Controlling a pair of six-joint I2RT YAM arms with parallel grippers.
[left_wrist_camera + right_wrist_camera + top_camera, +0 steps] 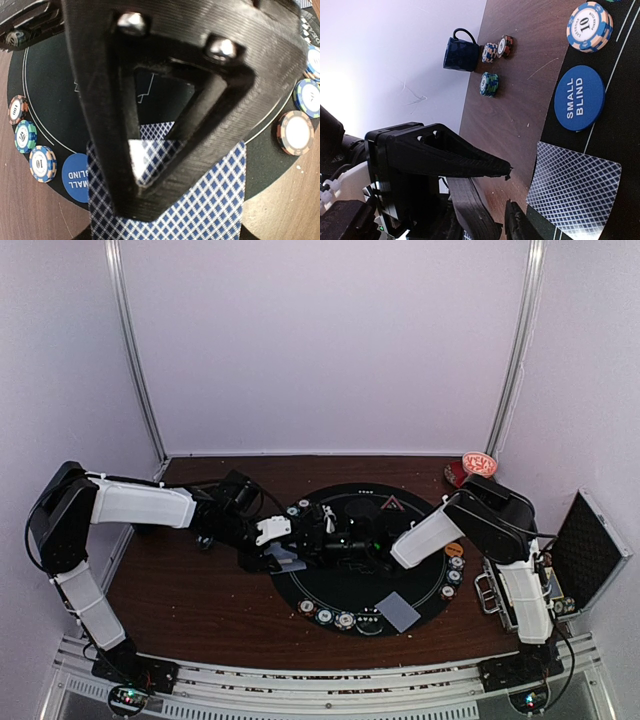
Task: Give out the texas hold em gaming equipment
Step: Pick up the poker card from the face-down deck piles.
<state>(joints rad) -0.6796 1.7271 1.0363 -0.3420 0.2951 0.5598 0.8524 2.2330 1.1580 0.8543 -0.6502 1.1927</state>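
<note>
My left gripper (283, 543) (145, 210) is shut on a deck of blue-diamond-backed playing cards (200, 200), held over the left part of the round black mat (345, 585). A card (157, 131) lies on the mat under it, next to the blue "small blind" disc (75, 177) (579, 97). My right gripper (335, 540) (511, 190) is at the left part of the mat, its fingers at the deck my left gripper holds. Another card (398, 612) lies at the mat's front right. Striped chips (324, 616) (452, 577) ring the mat. An orange disc (453, 549) and a red triangle marker (389, 504) are on it.
A dark blue cup (461, 52) with three chip stacks (489, 82) stands on the brown table left of the mat. A red-patterned cup (480, 462) is at the back right. An open metal case (585, 555) sits at the right edge.
</note>
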